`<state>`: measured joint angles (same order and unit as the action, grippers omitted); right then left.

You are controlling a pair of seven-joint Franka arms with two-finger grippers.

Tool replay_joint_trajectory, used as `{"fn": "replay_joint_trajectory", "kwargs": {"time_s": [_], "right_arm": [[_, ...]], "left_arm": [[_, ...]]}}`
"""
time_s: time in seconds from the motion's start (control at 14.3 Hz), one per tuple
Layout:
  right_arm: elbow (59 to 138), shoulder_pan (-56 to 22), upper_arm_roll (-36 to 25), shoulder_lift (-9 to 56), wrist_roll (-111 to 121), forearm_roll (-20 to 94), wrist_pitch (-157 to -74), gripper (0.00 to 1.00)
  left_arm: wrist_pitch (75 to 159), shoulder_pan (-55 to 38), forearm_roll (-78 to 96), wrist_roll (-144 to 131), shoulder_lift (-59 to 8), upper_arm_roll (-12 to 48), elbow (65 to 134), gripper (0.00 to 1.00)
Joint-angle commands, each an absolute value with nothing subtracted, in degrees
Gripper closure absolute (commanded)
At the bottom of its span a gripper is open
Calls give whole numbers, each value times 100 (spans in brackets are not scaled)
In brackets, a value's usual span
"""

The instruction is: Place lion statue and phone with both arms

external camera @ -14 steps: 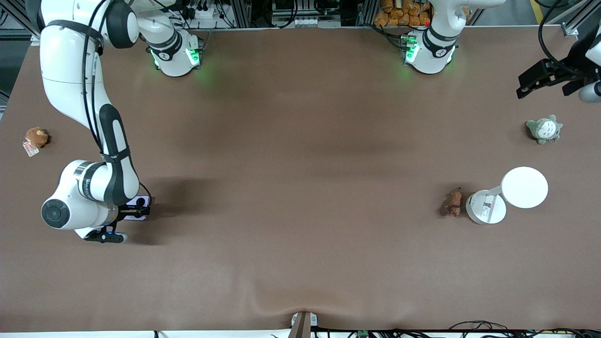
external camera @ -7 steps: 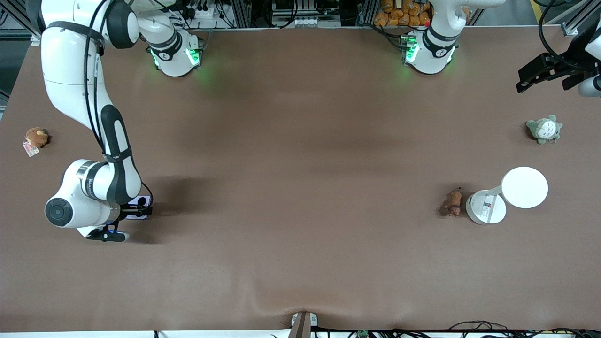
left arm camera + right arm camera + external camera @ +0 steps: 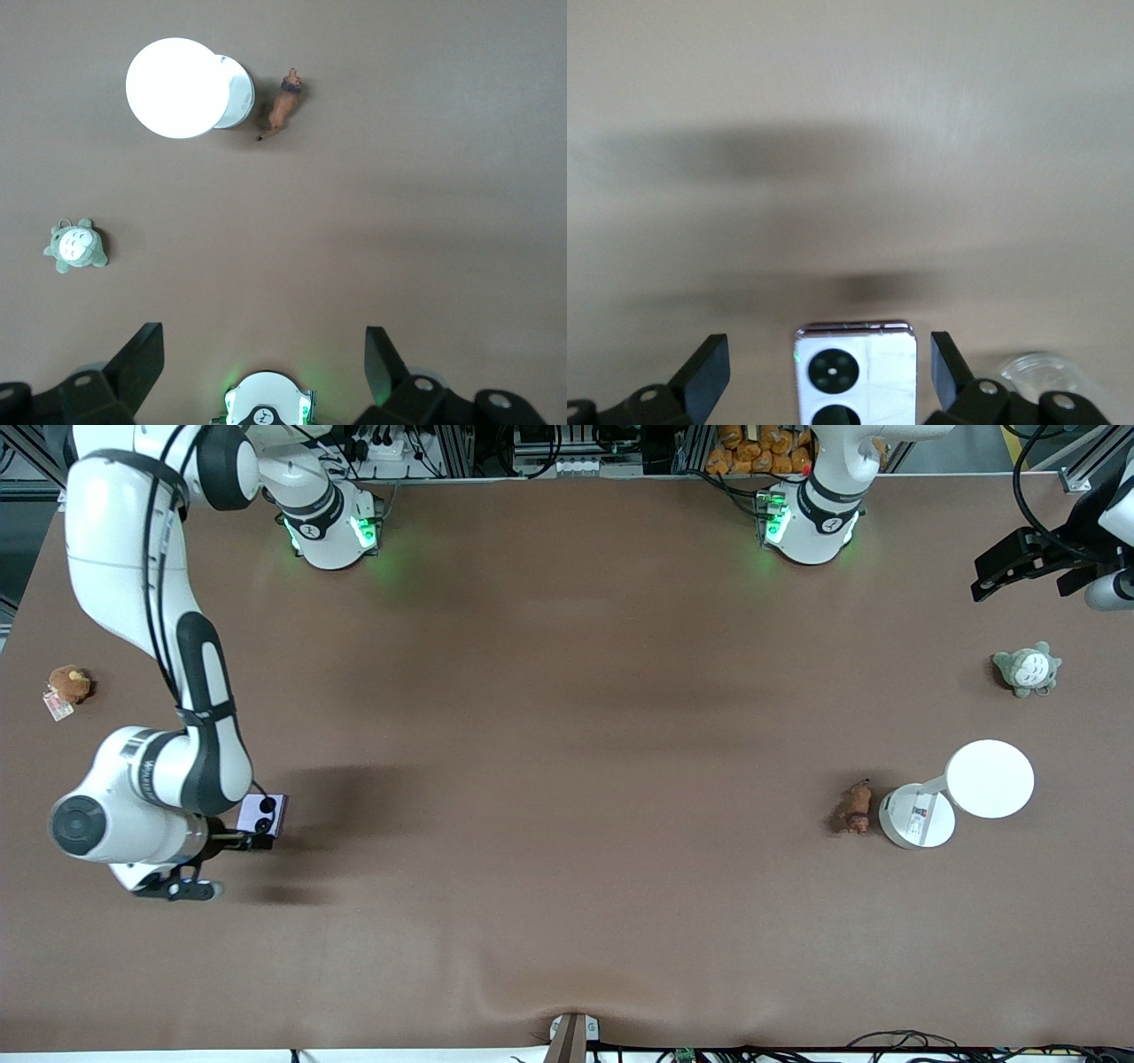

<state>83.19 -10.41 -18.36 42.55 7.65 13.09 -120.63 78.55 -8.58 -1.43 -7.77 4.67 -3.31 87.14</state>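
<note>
While the middle of the brown table (image 3: 567, 717) lies bare from the arms' bases down to the edge nearest the front camera, all objects sit toward its two ends. Toward the right arm's end, the phone (image 3: 263, 814) lies flat on the table, camera circles up, with a round brown plush (image 3: 67, 685) well apart from it near the table's end edge. The right gripper (image 3: 232, 844) is at the phone; in the right wrist view its fingers (image 3: 704, 367) are spread wide on either side of the phone (image 3: 855, 374), clear of both its edges and holding nothing. Toward the left arm's end, the lion statue (image 3: 856, 807) lies on the table just beside the round base of a white lamp (image 3: 990, 778), on the side toward the table's middle; a grey-green plush (image 3: 1026, 670) sits farther from the front camera than the lamp. The left gripper (image 3: 1005, 576) hangs in the air over that end of the table, its fingers (image 3: 142, 359) spread wide and empty, with the lion statue (image 3: 283, 101), the lamp (image 3: 177, 87) and the plush (image 3: 75, 247) in its wrist view.
</note>
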Motion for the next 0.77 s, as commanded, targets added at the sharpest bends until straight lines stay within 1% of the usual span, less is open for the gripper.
{"fn": "replay_joint_trajectory", "kwargs": {"time_s": [0.0,0.14,0.28,0.49,0.63,0.7], "right_arm": [[8332,-1072,-1811,3562,861,1301,-11778,0],[8332,-1099,-1811,3184,861,1161,-11341,0],[8358,-1107,-1819,2762,888,1125,-10682,0],[8498,-1020,-1723,2129,870,1029,-10057,0],[8971,-828,-1382,1480,817,775,-9879,0],[9269,-591,-1032,1102,783,634,-9888,0]], "left_arm": [[7840,-914,-53,-712,563,-352,8780,0],[7814,-897,-53,-677,563,-360,8780,0],[7778,-853,-53,-467,554,-378,8780,0],[7778,-861,-62,-413,536,-387,8763,0],[7796,-861,-96,-422,527,-387,8798,0],[7848,-861,-105,-422,536,-387,8850,0]]}}
